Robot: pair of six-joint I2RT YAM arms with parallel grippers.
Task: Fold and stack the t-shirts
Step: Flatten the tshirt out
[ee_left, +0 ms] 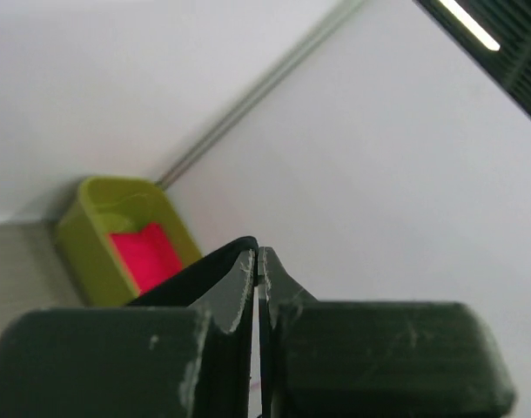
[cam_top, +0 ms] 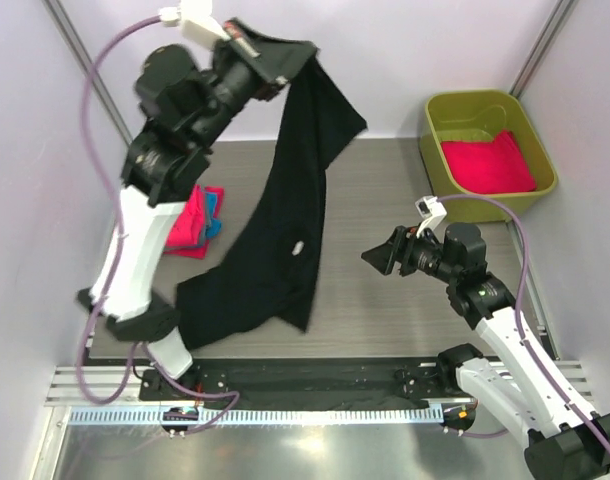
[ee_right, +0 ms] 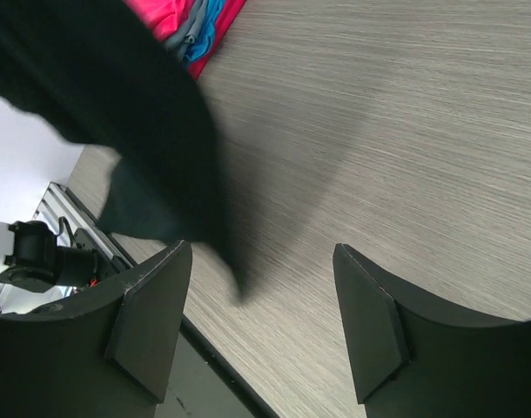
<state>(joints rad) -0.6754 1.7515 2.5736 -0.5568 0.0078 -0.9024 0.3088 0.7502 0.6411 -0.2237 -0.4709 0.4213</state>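
Broadly, the grey wood-grain tabletop is seen from above, with both arms mounted at its near edge. A black t-shirt is held up over the left half of the tabletop. Its top edge is pinched high near the middle of the far edge, its body hangs down slantwise, and its lower part appears to be pooled on the surface towards the near edge. An olive-green tub is set in the far-right corner, and a folded hot-pink t-shirt is laid inside it. A small pile of pink and blue t-shirts is placed at the left edge, partly hidden behind the left arm and the hanging black cloth. The left gripper is raised and clamped tight on the black t-shirt, with a fold of dark cloth squeezed between its closed fingers. The right gripper is held low over the right half of the tabletop, near the hanging shirt, with its jaws spread wide and nothing between them. A small pale starburst mark is shown on the black cloth, about midway down.
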